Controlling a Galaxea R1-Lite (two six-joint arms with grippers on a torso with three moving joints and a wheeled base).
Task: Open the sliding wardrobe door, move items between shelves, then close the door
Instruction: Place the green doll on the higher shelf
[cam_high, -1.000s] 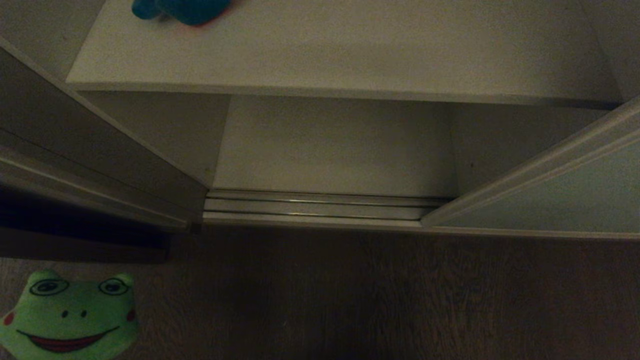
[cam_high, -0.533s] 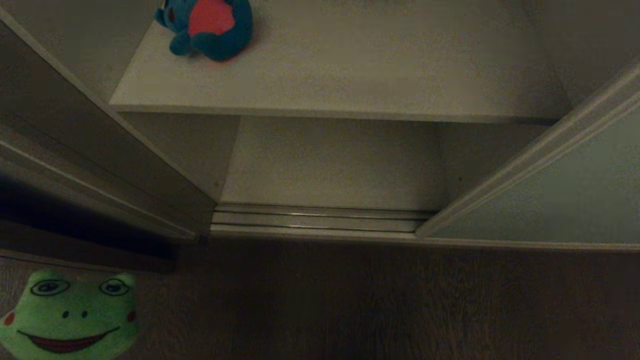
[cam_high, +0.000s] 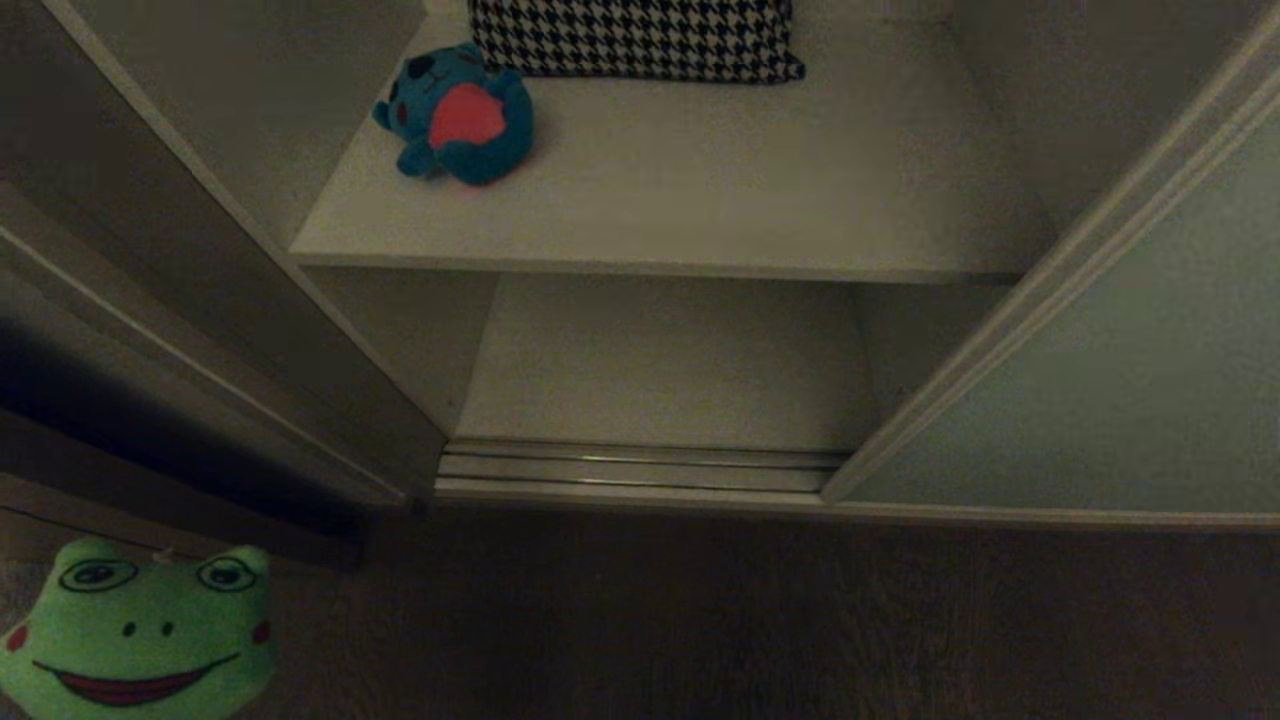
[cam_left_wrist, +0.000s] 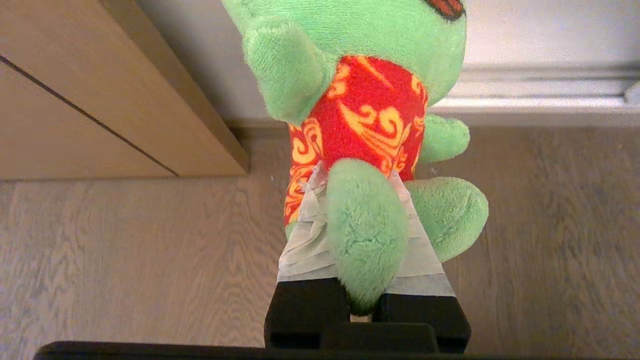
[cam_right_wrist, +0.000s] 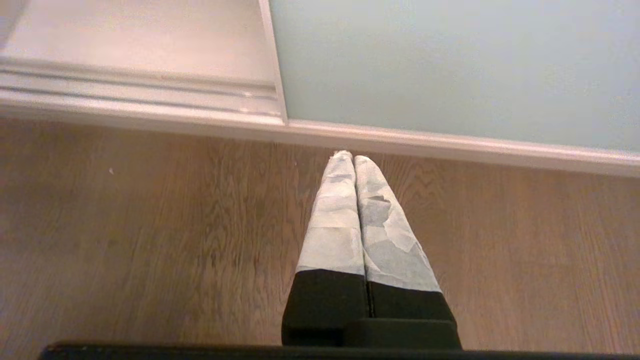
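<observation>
Left gripper (cam_left_wrist: 357, 210), taped fingers clamped on a leg of the green frog (cam_left_wrist: 360, 100), above the wooden floor (cam_high: 700, 620). Right gripper (cam_right_wrist: 354, 160), fingers pressed together, empty, near the sliding wardrobe door (cam_high: 1120, 400), which stands open. Blue toy (cam_high: 457, 115) at the shelf's (cam_high: 700, 210) left edge, beside the houndstooth cushion (cam_high: 635, 38).

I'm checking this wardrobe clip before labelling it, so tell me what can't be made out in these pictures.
- green frog: head view's bottom edge shows only its face; left wrist view's top edge cuts off its head.
- left gripper: the frog's leg covers where its fingers meet.
- houndstooth cushion: cut by head view's top edge.
- Upper shelves: outside every view.
</observation>
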